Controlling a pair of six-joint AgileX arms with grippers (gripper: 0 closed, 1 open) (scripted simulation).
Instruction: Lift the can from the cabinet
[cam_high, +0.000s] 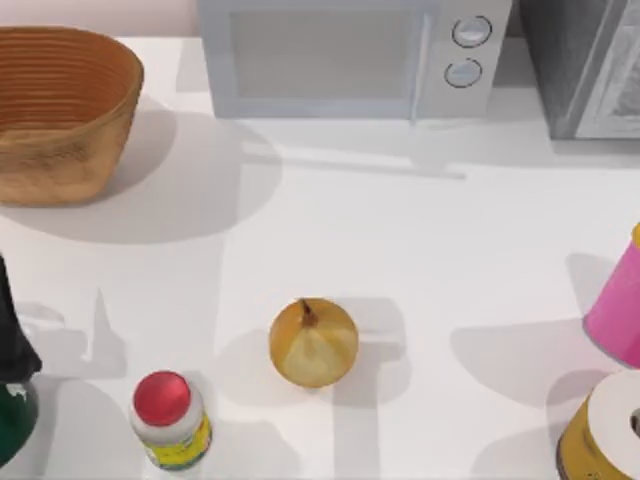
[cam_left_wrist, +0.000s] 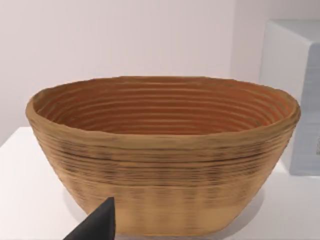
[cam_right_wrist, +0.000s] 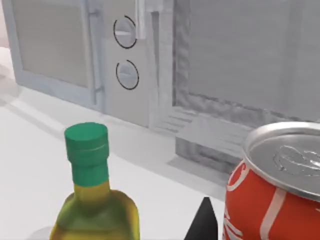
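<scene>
Can (cam_right_wrist: 272, 185): red with a silver lid, closest thing in the right wrist view, cut off at the frame edge with its base out of frame, so what it stands on cannot be told. It is in front of the cabinet (cam_right_wrist: 240, 65), outside it. Right gripper (cam_right_wrist: 205, 222) shows as one dark tip just beside the can; contact unclear, and how wide it stands cannot be told.

Next to the can in that view is an olive-yellow bottle (cam_right_wrist: 92, 200) with a green cap, its lower body cut off. Behind both stand the white microwave (cam_right_wrist: 75, 55) with two round knobs, and the dark grey speckled cabinet with its pale door.

Left gripper (cam_left_wrist: 97, 225) is likewise one dark tip low in the left wrist view, near the woven basket (cam_left_wrist: 160, 165); how wide it stands cannot be told.

Top view, near edge first: a white bottle with a red cap (cam_high: 168, 420) on the left, and a dark black-and-green shape (cam_high: 12, 390) clipped by the left edge, too cut off to identify. On the right are a yellow cylinder with a white top (cam_high: 605, 435) and a pink object (cam_high: 615, 310), both clipped. An onion (cam_high: 313, 343) sits mid tabletop (cam_high: 400, 240). At the far edge the basket is on the left, the microwave in the centre and the cabinet in the right corner, the latter two partly out of frame.
</scene>
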